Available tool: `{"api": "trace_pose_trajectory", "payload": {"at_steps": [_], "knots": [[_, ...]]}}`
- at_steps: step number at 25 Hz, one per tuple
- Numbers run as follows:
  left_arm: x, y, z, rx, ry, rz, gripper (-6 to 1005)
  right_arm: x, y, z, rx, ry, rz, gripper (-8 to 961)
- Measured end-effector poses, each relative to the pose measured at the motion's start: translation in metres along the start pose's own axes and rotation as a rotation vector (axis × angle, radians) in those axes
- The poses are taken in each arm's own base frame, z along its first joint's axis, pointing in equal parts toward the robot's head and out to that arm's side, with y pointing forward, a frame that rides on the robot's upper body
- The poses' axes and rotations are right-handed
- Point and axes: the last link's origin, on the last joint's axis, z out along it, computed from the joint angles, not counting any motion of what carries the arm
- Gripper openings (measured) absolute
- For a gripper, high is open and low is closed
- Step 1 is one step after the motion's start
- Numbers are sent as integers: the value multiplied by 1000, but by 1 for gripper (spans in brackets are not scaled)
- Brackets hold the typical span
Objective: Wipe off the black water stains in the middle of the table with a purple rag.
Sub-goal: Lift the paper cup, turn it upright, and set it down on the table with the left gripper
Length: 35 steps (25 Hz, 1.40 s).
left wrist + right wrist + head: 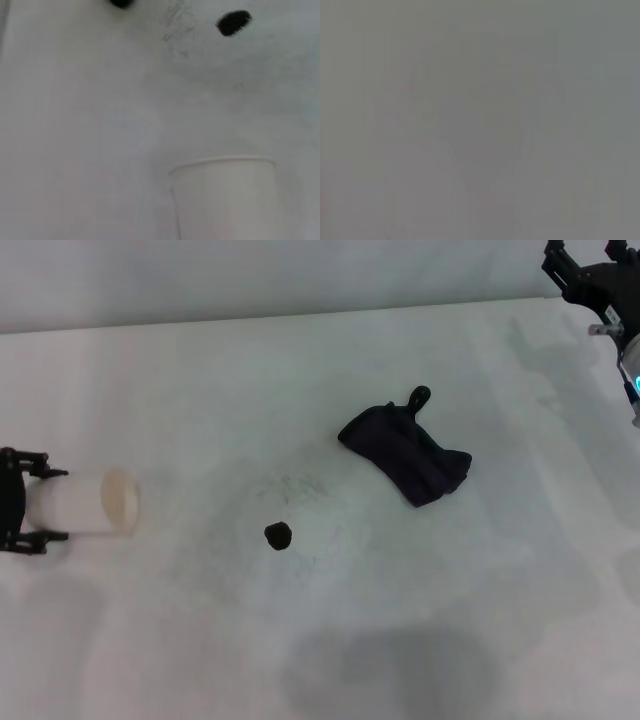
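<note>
1. Head view: The white table (200,640) carries a small, glossy black stain (278,535) near its middle, with faint grey scuff marks just beyond it.
2. Head view: The purple rag (405,452) lies crumpled to the right of the stain and farther away, apart from it. A small loop sticks out at the rag's far edge.
3. Head view: The left gripper (22,502) sits at the left edge of the table. Its jaws are closed around a white paper cup (85,503), which lies on its side with the open mouth pointing right, towards the stain.
4. Head view: The right gripper (590,275) is at the far right corner, raised and well apart from the rag. Its jaws are wide open.
5. Left wrist view: The cup (225,197) fills the near part of the picture. The stain (233,22) lies beyond it on the table (75,125), beside grey scuffs. A dark scrap at the picture edge cannot be identified.
6. Right wrist view: A uniform grey blur; nothing can be made out.
</note>
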Motion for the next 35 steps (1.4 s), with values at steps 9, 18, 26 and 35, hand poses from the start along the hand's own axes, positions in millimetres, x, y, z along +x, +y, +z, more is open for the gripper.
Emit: {"api": "trace_pose_trajectory", "payload": {"at_steps": [9,18,26,35], "knots": [[6,-11,-2,141,93,-131,712,1,0,-2,-9,-1,-7,857],[7,10,4,408,374,-436,709,-1,1,-1,-17,-11,-13,857],[16,56,32,692,567,-693,709,-3,-3,-6,-17,-40,-15,857],[23,86,60,835,556,-1046,708,-10,-2,-9,-34,-90,-15,857]]}}
